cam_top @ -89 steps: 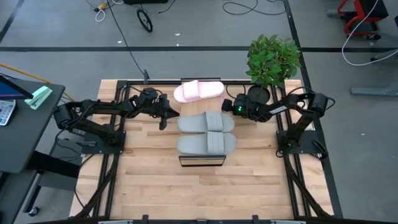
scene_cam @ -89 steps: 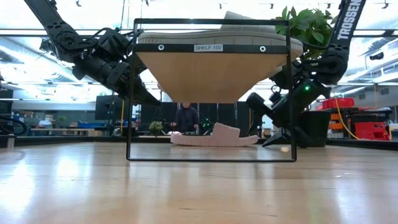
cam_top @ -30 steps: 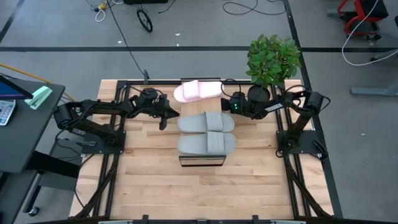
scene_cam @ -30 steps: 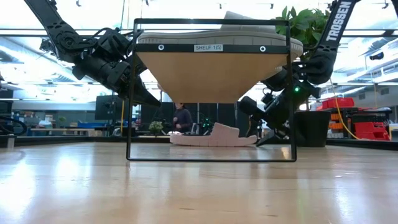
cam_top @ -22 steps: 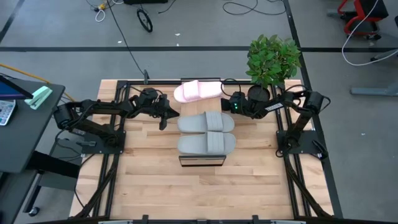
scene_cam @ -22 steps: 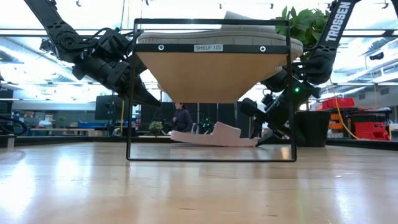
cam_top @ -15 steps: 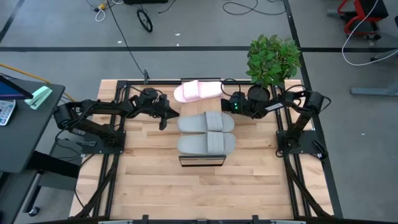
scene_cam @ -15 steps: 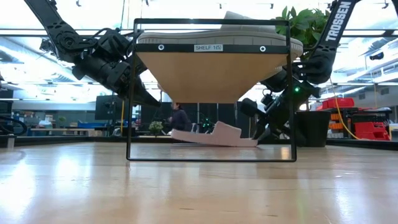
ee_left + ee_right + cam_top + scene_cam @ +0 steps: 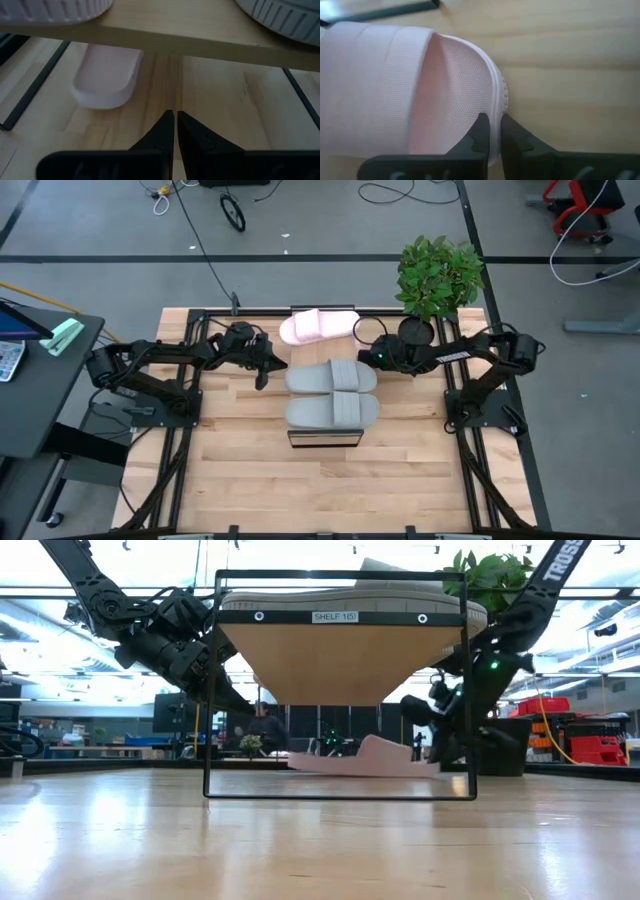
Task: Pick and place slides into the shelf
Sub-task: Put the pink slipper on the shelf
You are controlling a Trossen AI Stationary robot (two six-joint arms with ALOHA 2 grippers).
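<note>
Two grey slides [image 9: 332,377] [image 9: 332,411] lie side by side on the shelf's [image 9: 325,438] plank top. One pink slide [image 9: 320,326] lies on the plank top at the far side of the shelf, and a second one, on the table under the shelf, shows low behind the shelf frame as the pink slide [image 9: 365,758]. My right gripper [image 9: 364,345] is shut on that slide's right end. My left gripper [image 9: 262,370] hovers shut at the shelf's left side, below the plank's level, touching nothing [image 9: 175,125]. My right gripper pinches the rim of the lower pink slide's rounded end [image 9: 496,112], beyond the ribbed strap, between its two fingers. One finger [image 9: 482,132] lies over the textured footbed, the other [image 9: 512,137] outside the sole's edge. It comes from the table's right, slanting down. The slide stays low, about level, at the table.
A potted plant [image 9: 438,275] stands at the far right corner, close behind my right arm. Dark frame rails [image 9: 190,430] run along the table's left and right sides. A person [image 9: 265,730] moves in the room beyond the table.
My right gripper has drawn back toward the table's right edge, and the lower pink slide has slid that way with it; its left end tipped up briefly and now lies low again. My left arm has kept still.
</note>
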